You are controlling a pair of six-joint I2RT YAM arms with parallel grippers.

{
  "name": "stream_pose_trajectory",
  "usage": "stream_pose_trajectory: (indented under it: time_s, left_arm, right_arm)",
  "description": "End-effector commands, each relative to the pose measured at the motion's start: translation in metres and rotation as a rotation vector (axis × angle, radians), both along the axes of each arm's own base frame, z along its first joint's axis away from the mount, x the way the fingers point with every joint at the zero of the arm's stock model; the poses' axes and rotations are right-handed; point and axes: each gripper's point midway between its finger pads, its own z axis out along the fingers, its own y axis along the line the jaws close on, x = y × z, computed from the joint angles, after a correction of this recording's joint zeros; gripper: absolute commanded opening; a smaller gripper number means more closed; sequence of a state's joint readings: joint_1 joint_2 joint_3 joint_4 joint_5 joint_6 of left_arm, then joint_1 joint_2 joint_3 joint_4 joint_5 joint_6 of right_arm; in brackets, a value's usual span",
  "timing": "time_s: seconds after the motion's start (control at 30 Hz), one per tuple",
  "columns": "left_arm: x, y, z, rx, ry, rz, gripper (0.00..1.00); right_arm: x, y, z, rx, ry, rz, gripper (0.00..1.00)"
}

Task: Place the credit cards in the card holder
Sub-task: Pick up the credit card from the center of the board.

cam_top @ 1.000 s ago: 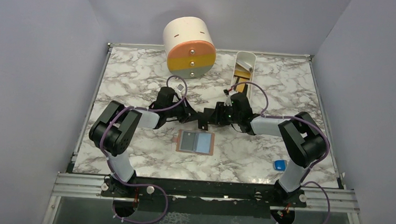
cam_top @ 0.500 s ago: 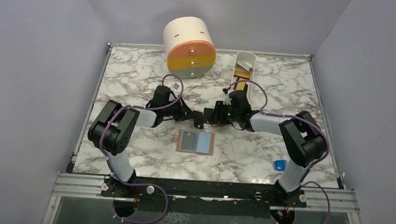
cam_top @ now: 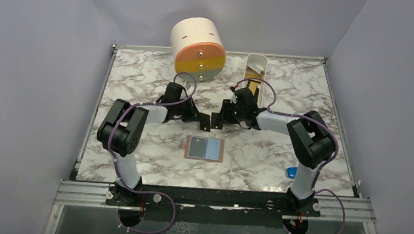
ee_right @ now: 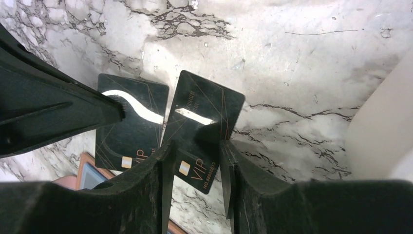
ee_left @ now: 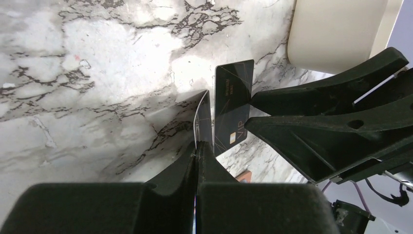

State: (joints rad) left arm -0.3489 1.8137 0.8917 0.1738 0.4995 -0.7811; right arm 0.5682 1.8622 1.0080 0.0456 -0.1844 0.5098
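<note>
The card holder lies open and flat on the marble, tan rim with grey and light-blue inner faces; a corner of it shows in the right wrist view. My two grippers meet just behind it. My left gripper is shut on a black credit card, seen edge-on in the left wrist view and face-on in the right wrist view. My right gripper is part open at a second black VIP card, not holding it; it also shows in the left wrist view. The two cards are side by side, the second flat on the table.
A cream drum with an orange, yellow and grey face stands at the back. A long white oblong tray with items in it lies at the back right, close to my right wrist. A small blue block sits by the right arm's base.
Both wrists have swung back towards the far side of the table. The grippers stay together behind the card holder, only the left one still holding its black card.
</note>
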Motion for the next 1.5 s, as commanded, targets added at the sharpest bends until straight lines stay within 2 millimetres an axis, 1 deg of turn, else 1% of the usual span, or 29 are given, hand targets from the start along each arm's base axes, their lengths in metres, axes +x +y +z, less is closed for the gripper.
stream_pose_trajectory:
  time_s: [0.0,0.1,0.2,0.37,0.53,0.8,1.0,1.27,1.47]
  left_arm:
    - [-0.007,0.0,-0.022,0.049,0.038,-0.025,0.0]
    - [-0.011,-0.011,-0.016,0.005,0.036,-0.041,0.0]
    - [-0.012,-0.02,-0.003,-0.075,0.029,-0.046,0.0]
    - [-0.013,-0.024,0.013,-0.131,0.011,-0.04,0.0]
    - [-0.015,-0.027,0.025,-0.178,-0.01,-0.034,0.0]
    - [-0.017,-0.025,0.031,-0.192,-0.031,-0.026,0.0]
    - [-0.018,-0.026,0.038,-0.215,-0.056,-0.027,0.0]
    - [-0.02,-0.029,0.044,-0.248,-0.068,-0.035,0.0]
    - [-0.022,-0.029,0.042,-0.252,-0.063,-0.038,0.0]
  right_arm:
    - [-0.014,-0.015,-0.035,-0.089,0.087,-0.012,0.39]
    - [-0.023,-0.016,-0.041,-0.081,0.106,-0.008,0.39]
    - [-0.032,-0.017,-0.048,-0.066,0.13,0.001,0.39]
    - [-0.043,-0.019,-0.056,-0.051,0.15,0.008,0.39]
    - [-0.048,-0.019,-0.056,-0.036,0.157,0.017,0.39]
    - [-0.052,-0.024,-0.055,-0.025,0.161,0.014,0.39]
    - [-0.049,-0.029,-0.055,-0.039,0.163,0.003,0.39]
    - [-0.052,-0.025,-0.053,-0.009,0.171,0.014,0.39]
    - [-0.056,-0.021,-0.054,0.021,0.184,0.028,0.4]
